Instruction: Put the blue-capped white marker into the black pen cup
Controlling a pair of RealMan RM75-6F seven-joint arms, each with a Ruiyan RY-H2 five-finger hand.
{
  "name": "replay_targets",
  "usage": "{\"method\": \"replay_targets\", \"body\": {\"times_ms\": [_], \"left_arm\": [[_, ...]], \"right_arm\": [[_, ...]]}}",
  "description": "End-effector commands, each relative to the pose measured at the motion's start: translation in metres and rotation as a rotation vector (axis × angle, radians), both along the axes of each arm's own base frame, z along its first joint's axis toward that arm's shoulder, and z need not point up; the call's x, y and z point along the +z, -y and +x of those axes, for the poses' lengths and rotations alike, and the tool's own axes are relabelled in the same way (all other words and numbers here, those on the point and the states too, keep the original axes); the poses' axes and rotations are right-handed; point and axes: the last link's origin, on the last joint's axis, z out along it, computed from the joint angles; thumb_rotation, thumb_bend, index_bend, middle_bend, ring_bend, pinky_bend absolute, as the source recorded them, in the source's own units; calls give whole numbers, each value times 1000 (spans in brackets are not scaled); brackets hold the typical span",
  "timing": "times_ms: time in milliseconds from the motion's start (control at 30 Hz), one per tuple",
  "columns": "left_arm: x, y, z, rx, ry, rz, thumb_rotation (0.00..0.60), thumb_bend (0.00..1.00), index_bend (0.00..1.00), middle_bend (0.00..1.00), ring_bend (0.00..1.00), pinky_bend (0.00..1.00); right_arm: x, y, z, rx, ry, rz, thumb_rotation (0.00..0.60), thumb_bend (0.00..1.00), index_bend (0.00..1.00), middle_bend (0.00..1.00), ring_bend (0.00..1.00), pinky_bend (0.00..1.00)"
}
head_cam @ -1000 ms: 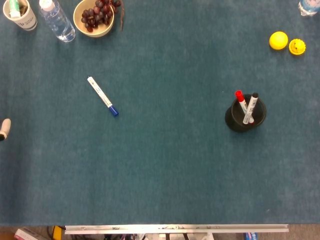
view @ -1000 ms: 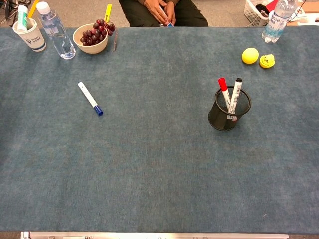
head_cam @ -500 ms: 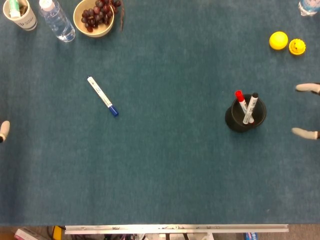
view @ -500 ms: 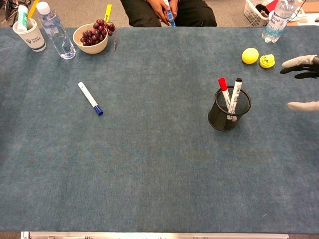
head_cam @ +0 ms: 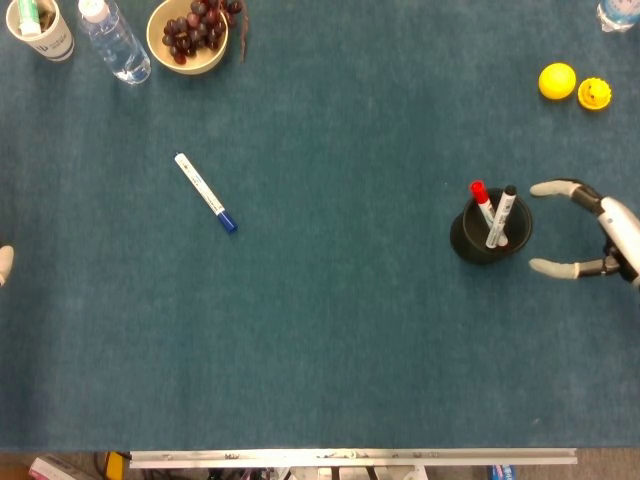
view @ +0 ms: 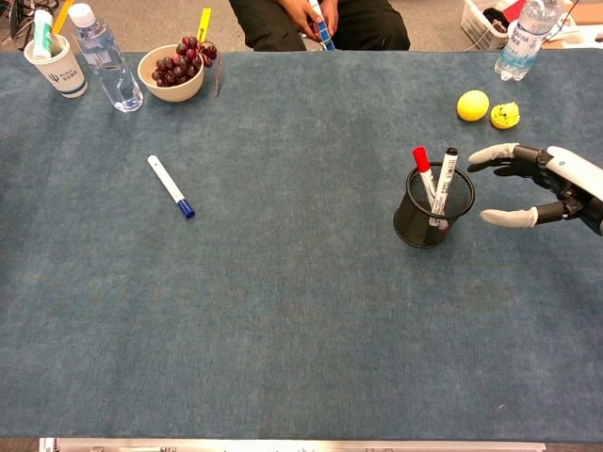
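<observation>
Reaching in from the worktop's right edge, the right robot hand (view: 551,184) hangs just beside the black mesh pen cup (view: 431,209), fingers spread wide and holding nothing, a narrow gap between its fingertips (head_cam: 545,187) and the cup's rim. The cup holds a red-capped marker (view: 424,172) and a black-capped marker (view: 445,179), both leaning. Only a pale fingertip of the left robot hand (head_cam: 4,264) shows at the left edge, so I cannot tell how open it is. The blue-capped white marker (head_cam: 205,192) lies flat and diagonal on the blue-grey felt worktop (view: 283,311), left of centre, well apart from the cup, with wide bare cloth between them. Along the far edge stand a paper cup (view: 54,63), a clear water bottle (view: 102,55), a bowl of dark grapes (view: 173,68) and two small yellow objects (view: 488,108).
</observation>
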Motion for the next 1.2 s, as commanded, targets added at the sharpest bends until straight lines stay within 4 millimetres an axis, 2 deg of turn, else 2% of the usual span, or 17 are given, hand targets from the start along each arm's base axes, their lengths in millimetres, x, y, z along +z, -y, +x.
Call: {"method": "replay_targets", "body": {"times_ms": [33, 400, 667, 1000, 1067, 1133, 1200], "left_arm": [[1, 0, -1, 2, 3, -1, 600, 297, 111, 0, 0, 0], [1, 0, -3, 3, 12, 1, 600, 297, 111, 0, 0, 0], [4, 1, -4, -11, 18, 11, 600, 297, 111, 0, 0, 0], [6, 1, -3, -13, 31, 7, 600, 297, 111, 0, 0, 0], [5, 1, -3, -13, 31, 3, 600, 297, 111, 0, 0, 0], [5, 1, -2, -14, 30, 2, 600, 297, 111, 0, 0, 0], [5, 0, -2, -14, 29, 1, 600, 297, 111, 0, 0, 0]], "right_arm": [[-7, 3, 0, 11, -13, 5, 467, 0, 267, 253, 112, 121], [-33, 17, 3, 45, -49, 27, 468, 0, 267, 253, 112, 121], [-51, 22, 12, 86, -15, 34, 470, 0, 267, 253, 112, 120], [-60, 27, 12, 81, 71, 15, 528, 0, 267, 282, 129, 123], [-63, 28, 12, 77, 79, 16, 556, 3, 267, 294, 146, 138], [-65, 29, 11, 74, 86, 14, 589, 57, 267, 314, 170, 167], [-69, 30, 11, 71, 91, 12, 600, 158, 282, 333, 195, 194]]}}
